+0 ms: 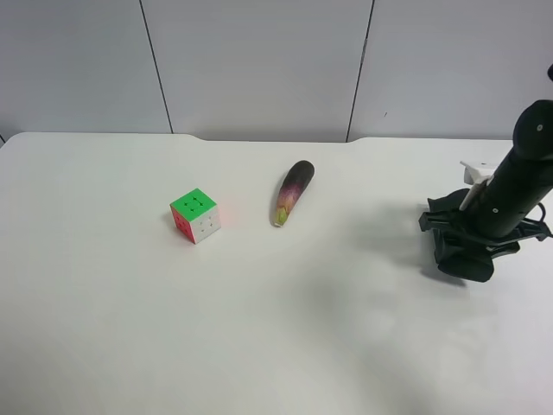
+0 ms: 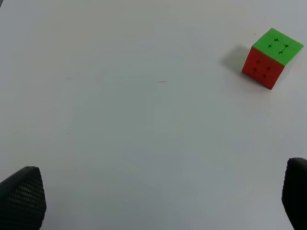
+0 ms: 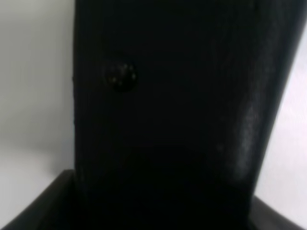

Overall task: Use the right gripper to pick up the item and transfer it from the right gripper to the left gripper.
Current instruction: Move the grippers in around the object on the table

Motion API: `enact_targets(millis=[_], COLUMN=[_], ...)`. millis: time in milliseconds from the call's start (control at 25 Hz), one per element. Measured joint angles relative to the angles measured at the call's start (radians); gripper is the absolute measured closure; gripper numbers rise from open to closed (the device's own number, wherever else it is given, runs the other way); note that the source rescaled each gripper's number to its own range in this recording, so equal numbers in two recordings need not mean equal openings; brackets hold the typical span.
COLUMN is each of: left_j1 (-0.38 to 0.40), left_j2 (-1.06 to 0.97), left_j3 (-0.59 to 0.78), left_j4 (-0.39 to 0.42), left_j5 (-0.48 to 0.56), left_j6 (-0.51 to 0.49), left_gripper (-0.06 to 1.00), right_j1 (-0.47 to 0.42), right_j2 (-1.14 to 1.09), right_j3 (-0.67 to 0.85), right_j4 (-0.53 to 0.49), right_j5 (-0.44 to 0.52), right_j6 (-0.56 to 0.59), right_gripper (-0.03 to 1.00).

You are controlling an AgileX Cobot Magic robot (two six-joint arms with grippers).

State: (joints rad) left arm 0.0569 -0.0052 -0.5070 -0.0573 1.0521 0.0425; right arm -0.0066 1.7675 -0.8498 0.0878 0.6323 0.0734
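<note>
The item, a black soft case with a round snap stud, fills the right wrist view, close up between the jaws. In the exterior high view, the arm at the right with the white bracket reaches down to the table. There my right gripper is shut on the item, a black mass whose outline merges with the jaws. My left gripper is open over bare white table. Its two fingertips stand far apart with nothing between them. The left arm does not show in the exterior high view.
A multicoloured puzzle cube with a green top sits left of centre on the white table. A purple eggplant-shaped toy lies near the middle. Grey wall panels stand behind the table's far edge.
</note>
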Motion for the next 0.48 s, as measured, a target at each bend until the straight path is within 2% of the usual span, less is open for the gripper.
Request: enact_targets(millis=[200,480], left_j1=[0.0,0.0], left_j2=[0.0,0.0], left_j3=[0.0,0.0], left_j4=[0.0,0.0], left_j5=[0.0,0.0], left_j6=[0.0,0.0], left_gripper=[-0.06,-0.06], right_j1=[0.019,0.168], right_j2=[-0.104,-0.238], right_j3=[0.0,0.001], right_j4=[0.0,0.0], right_j5=[0.06,0.123], right_j6=[-0.03,-0.102], right_gripper=[0.92,0.93])
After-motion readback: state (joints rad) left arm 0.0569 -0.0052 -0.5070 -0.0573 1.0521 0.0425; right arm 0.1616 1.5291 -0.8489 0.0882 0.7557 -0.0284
